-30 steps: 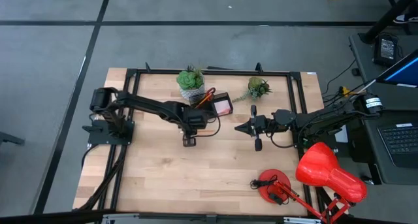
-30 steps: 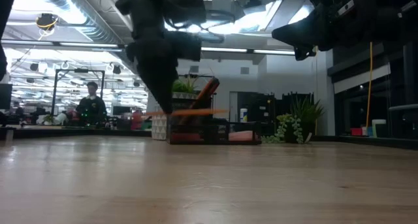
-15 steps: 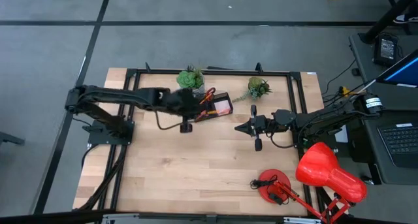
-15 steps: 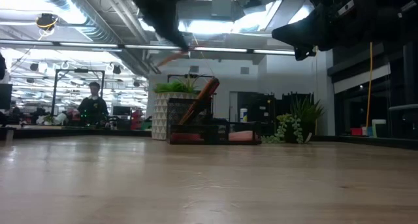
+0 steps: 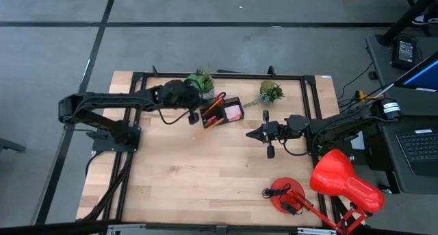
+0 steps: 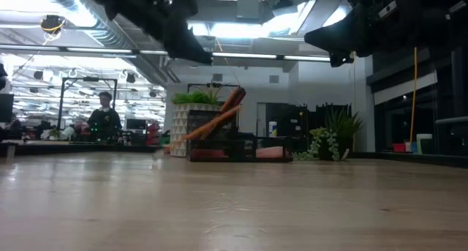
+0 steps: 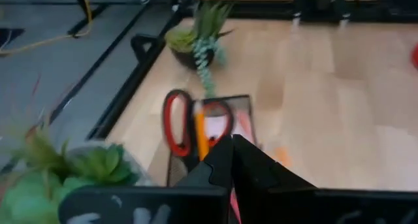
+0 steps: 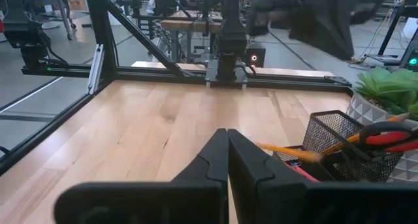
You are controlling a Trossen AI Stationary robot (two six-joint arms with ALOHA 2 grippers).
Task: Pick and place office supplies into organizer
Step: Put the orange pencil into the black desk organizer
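Tabletop (image 5: 205, 180) of pale wood fills the middle of the high view, with a black frame round it. It carries everything, so the arms can reach each thing from above.

Next biggest is the red desk lamp (image 5: 342, 180) at the near right corner. It is well apart from the work, so it is not in the way.

Two potted plants sit along the far edge. One plant (image 5: 199, 81) is just beside the organizer and the other plant (image 5: 270, 92) is a little to the right.

The left gripper (image 5: 194, 115) hangs above the tabletop, just beside the organizer's left end. Its jaws are shut and I see nothing between them. It looks like it has let its thing go there.

The right gripper (image 5: 252, 133) waits near the middle of the tabletop, off the wood, with its jaws shut and holding nothing.

The organizer (image 5: 222, 112) is a small black mesh tray near the far edge. The red-handled scissors (image 7: 177, 119) stand in it with handles up. An orange pencil (image 6: 208, 125) leans in it, tilted, with one end poking out over the side. It has only just landed there. Something pink (image 5: 234, 112) lies in the right part; it may be the sticky-note pad.
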